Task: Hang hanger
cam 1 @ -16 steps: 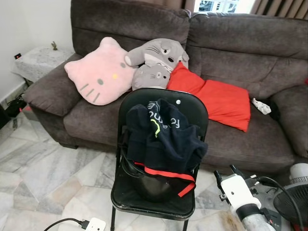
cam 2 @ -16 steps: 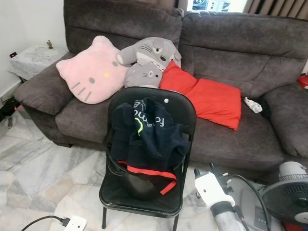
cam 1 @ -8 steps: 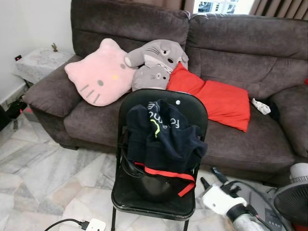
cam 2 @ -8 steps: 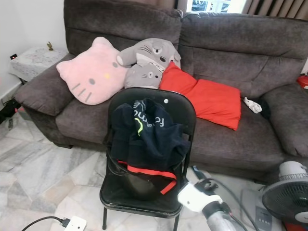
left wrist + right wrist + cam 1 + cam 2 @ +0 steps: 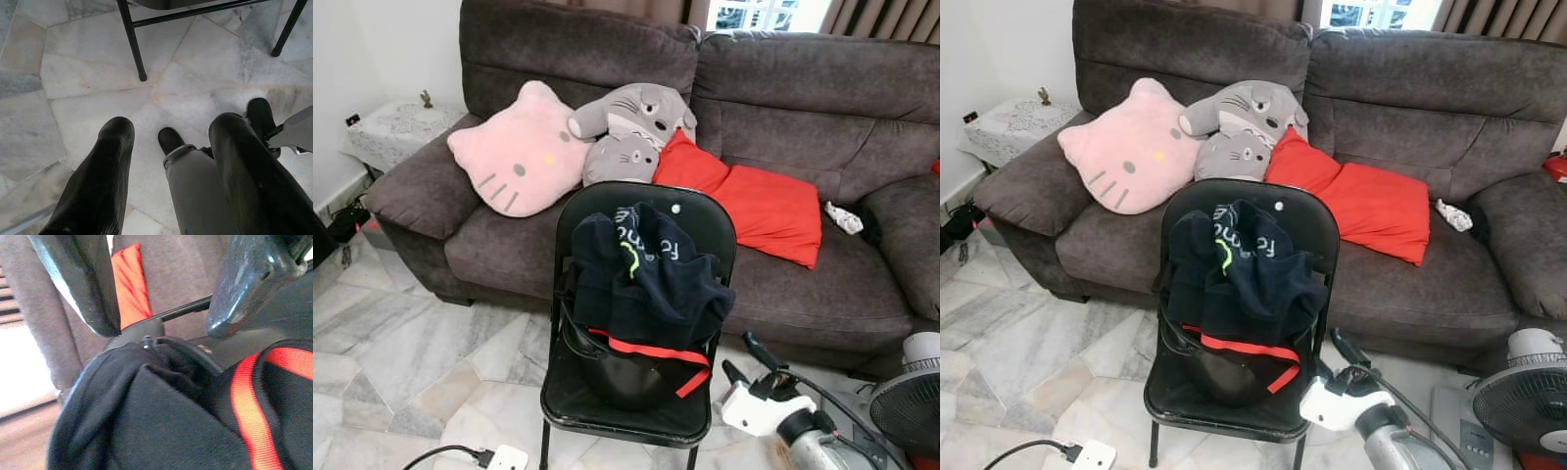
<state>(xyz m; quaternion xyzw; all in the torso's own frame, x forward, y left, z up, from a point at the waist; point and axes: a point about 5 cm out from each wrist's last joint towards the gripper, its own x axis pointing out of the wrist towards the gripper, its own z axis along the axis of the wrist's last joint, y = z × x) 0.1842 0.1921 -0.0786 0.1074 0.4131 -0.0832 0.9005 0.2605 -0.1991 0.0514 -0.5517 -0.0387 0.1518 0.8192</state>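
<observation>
A black folding chair (image 5: 703, 210) stands in front of the sofa. A heap of dark navy clothing (image 5: 646, 284) with red trim is piled on it. In the right wrist view a thin black curved bar (image 5: 182, 351), possibly the hanger, lies in the folds of the clothing (image 5: 146, 421). My right gripper (image 5: 736, 353) is low beside the chair's front right corner, open and empty, with its fingers pointing at the clothing. In its wrist view the right gripper (image 5: 164, 323) hangs just off the cloth. My left gripper (image 5: 173, 125) hangs open over the marble floor near the chair legs.
A brown sofa (image 5: 822, 108) carries a pink cat cushion (image 5: 514, 147), grey plush toys (image 5: 631, 127) and a red cushion (image 5: 759, 206). A fan (image 5: 911, 401) stands at the right. The white housing of my left gripper with its cable hangs over the floor at the lower left.
My right arm has swung left towards the chair and turned, so its fingers now point at the clothing. The head camera has shifted slightly.
</observation>
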